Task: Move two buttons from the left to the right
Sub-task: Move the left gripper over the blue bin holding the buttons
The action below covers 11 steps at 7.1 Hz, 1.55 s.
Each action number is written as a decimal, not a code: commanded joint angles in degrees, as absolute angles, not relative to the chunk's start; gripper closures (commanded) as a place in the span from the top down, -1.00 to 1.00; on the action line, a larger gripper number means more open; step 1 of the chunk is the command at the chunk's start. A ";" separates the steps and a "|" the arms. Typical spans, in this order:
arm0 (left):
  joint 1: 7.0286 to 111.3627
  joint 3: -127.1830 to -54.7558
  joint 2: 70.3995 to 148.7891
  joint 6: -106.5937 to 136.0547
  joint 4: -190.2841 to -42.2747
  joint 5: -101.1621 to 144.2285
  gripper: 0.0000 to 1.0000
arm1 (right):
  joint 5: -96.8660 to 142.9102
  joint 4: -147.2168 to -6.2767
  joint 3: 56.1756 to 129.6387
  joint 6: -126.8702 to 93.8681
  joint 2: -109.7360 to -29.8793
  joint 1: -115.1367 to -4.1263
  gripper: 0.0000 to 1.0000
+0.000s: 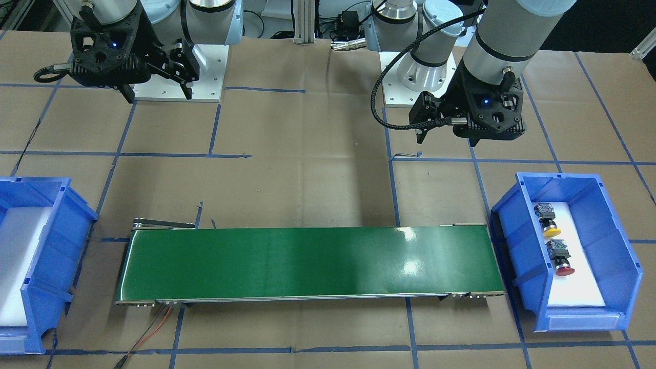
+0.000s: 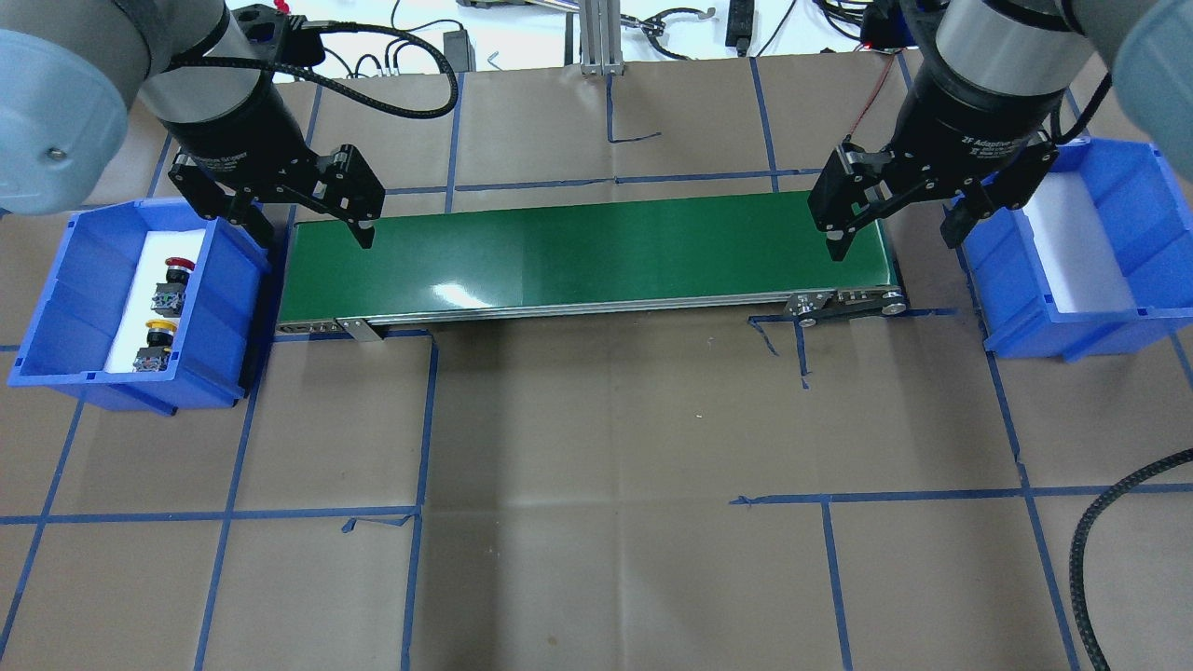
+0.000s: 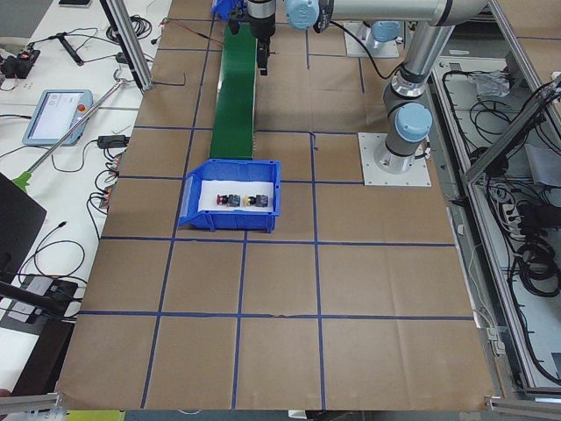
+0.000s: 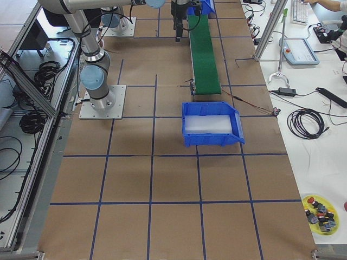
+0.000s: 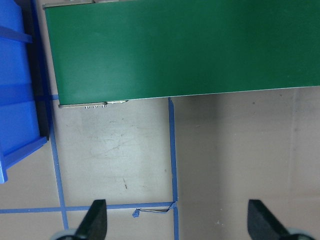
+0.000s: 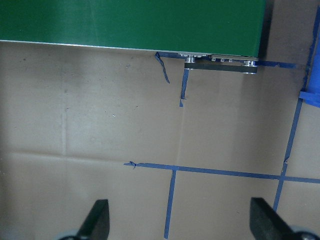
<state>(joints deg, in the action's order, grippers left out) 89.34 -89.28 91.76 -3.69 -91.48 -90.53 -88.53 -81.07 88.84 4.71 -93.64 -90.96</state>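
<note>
Two small push-buttons lie on their sides on a white foam pad (image 1: 576, 287) inside the blue plastic bin on the robot's left (image 2: 75, 280). One is the yellow-capped button on a black-grey boxy body (image 1: 547, 220); the other is the red-capped button on a like body (image 1: 560, 259). They sit just beside each other without touching, the yellow one nearer the robot and the red one farther out. Both caps point away from the robot.

A long green conveyor belt (image 2: 587, 252) runs across the brown-paper-covered bench (image 2: 606, 485), which is marked with a grid of blue tape. The belt's left end stops just short of that bin. At its other end stands a second blue plastic bin (image 2: 1132, 200), also lined with white foam.

The left claw (image 2: 315, 233) hangs above the bench on the robot's side of the belt, near the belt's left end and apart from the bin. It is released, its black fingers (image 5: 95, 220) spread wide with bare paper and tape between them, and it holds nothing. The right claw (image 2: 892, 240) hangs likewise on the robot's side near the belt's right end, beside the second bin. It too is released, and its wrist view shows fingers (image 6: 97, 220) wide apart over bare bench.
</note>
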 commanded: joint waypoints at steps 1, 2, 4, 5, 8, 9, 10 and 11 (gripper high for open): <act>89.38 -89.30 91.84 -3.69 -91.49 -90.53 0.99 | -88.51 -80.69 91.38 4.83 -93.60 -91.05 1.00; 89.30 -89.30 91.85 -3.69 -91.49 -90.44 0.99 | -88.51 -80.77 91.75 4.83 -93.52 -90.97 1.00; 89.30 -89.30 91.76 -3.78 -91.49 -90.53 0.99 | -88.42 -80.86 91.67 4.83 -93.60 -90.97 1.00; 89.30 -89.30 91.76 -3.61 -91.49 -90.44 0.99 | -88.42 -80.86 91.67 4.83 -93.60 -90.97 1.00; 89.30 -89.91 91.85 -3.60 -91.32 -90.35 1.00 | -88.42 -80.86 91.67 4.83 -93.60 -90.97 1.00; 89.04 -90.26 91.93 -3.86 -91.14 -90.26 1.00 | -88.42 -80.86 91.67 4.83 -93.60 -90.97 1.00; 87.99 -89.83 92.11 -5.26 -89.49 -90.44 1.00 | -88.42 -80.86 91.67 4.83 -93.60 -90.97 1.00; 83.54 -88.35 92.72 -10.49 -89.04 -90.70 1.00 | -88.42 -80.86 91.67 4.83 -93.52 -90.97 1.00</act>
<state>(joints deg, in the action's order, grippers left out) 87.16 -89.50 92.20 -6.20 -89.92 -90.46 -88.42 -80.86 91.67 4.83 -93.58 -90.97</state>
